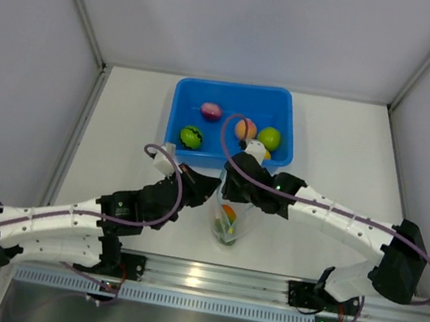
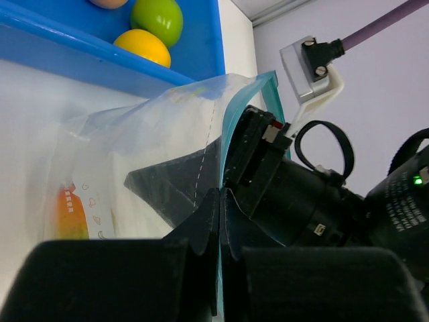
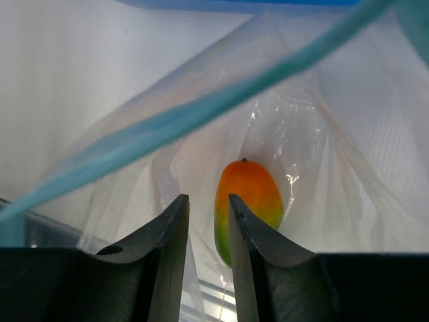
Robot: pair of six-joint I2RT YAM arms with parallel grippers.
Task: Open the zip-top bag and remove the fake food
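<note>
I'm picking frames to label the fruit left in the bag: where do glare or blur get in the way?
Top external: even light, a bright reflection on the metal rail, the zip-top bag small but legible. Left wrist: the left gripper looms dark and soft in front, and the plastic hazes the orange-green fruit. Right wrist: small glints on the plastic, yet that fruit is sharp.

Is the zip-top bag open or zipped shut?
Open. The zip-top bag has its teal zipper strip gaping wide, and the right wrist view looks through the mouth onto an orange-green fruit inside.
</note>
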